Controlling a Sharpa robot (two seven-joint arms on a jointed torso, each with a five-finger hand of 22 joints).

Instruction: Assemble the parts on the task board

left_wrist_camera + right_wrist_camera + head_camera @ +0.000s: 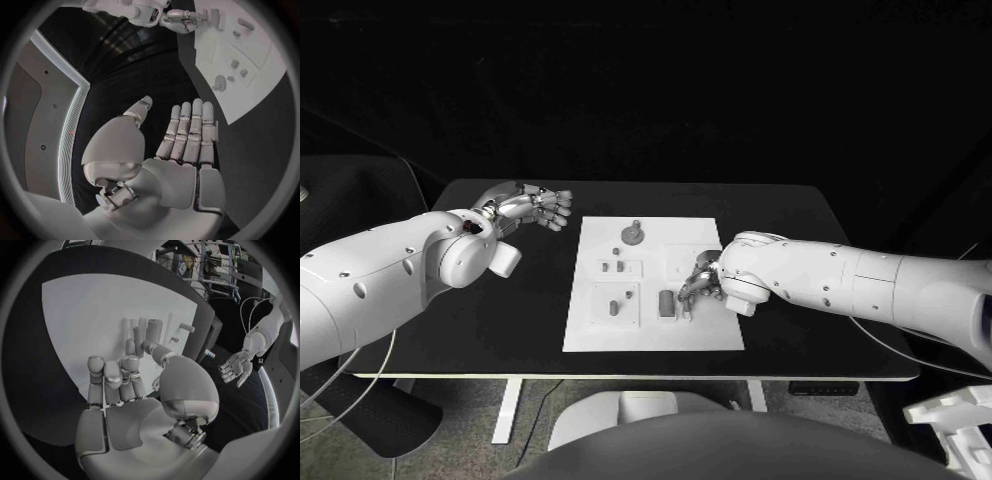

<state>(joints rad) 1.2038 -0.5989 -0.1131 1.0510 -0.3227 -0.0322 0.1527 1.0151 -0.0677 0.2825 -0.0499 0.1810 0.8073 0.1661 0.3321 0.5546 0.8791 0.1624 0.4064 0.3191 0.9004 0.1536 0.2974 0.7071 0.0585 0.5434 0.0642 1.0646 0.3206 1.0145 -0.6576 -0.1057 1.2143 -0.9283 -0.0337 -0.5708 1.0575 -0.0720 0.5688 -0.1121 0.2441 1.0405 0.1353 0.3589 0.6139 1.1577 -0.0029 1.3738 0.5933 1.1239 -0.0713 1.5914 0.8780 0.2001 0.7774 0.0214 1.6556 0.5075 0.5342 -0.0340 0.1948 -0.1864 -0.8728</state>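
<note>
From the head view, the board (653,285) lies mid-table with several grey parts (619,304) on it: a round one (633,234) near the far edge, small ones in the middle and longer ones toward the near side. Some look seated in recesses, but which are finished I cannot tell; I judge the assembly part-way at most. The right hand (700,283) is over the board's right half, fingers bent down at a part (666,305) just beside them; whether it pinches anything is hidden here. The left hand (531,208) hangs off the board's far left corner, apart from every part. In the left wrist view, the left hand (181,145) is flat, fingers straight and side by side, thumb out, holding nothing; the board (265,85) lies well beyond it. In the right wrist view, the right hand (128,390) has fingers half-curled over the board (94,320), with upright cylindrical parts (153,331) just past the fingertips; contact is unclear.
</note>
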